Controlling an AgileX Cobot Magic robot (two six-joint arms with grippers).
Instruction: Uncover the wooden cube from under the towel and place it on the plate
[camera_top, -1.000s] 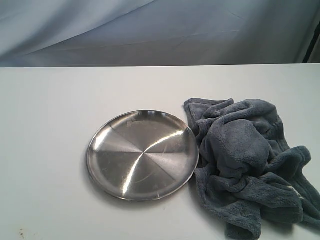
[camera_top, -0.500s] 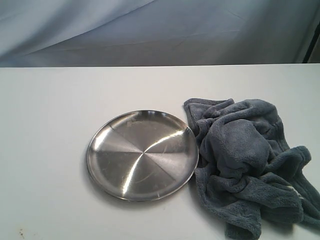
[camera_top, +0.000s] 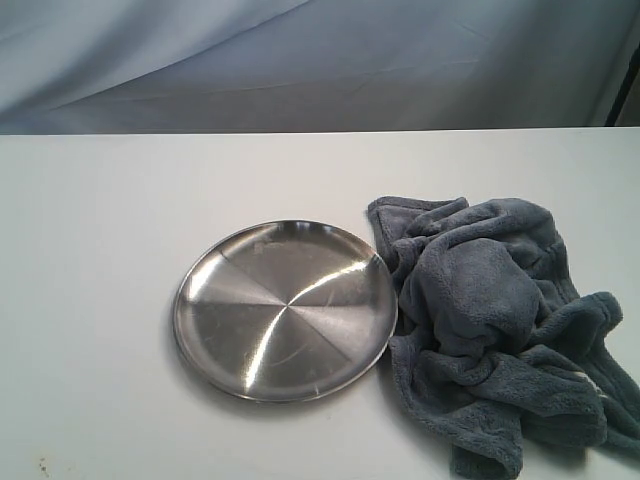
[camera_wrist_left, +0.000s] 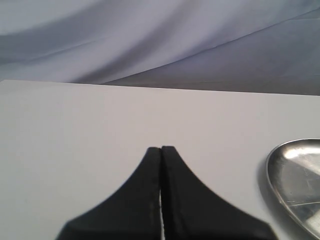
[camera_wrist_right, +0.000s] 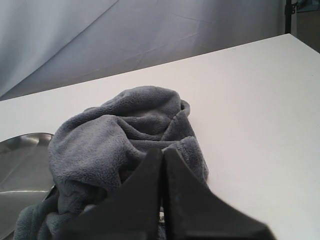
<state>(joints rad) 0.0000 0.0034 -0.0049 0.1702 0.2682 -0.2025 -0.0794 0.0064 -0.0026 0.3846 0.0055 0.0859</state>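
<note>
the wooden cube is hidden under the towel (camera_top: 495, 320) just beside the plate (camera_top: 285, 310) — uncovering not begun; left gripper (camera_wrist_left: 161, 150) and right gripper (camera_wrist_right: 162, 150) sit closed tight, empty, so one must open to pinch the cloth.

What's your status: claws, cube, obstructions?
Left claw shut, right claw shut, both empty. No cube visible; towel heaped beside bare plate. The towel is the obstruction.

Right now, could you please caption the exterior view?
Steel plate beside a crumpled grey-blue towel on a white table.
</note>
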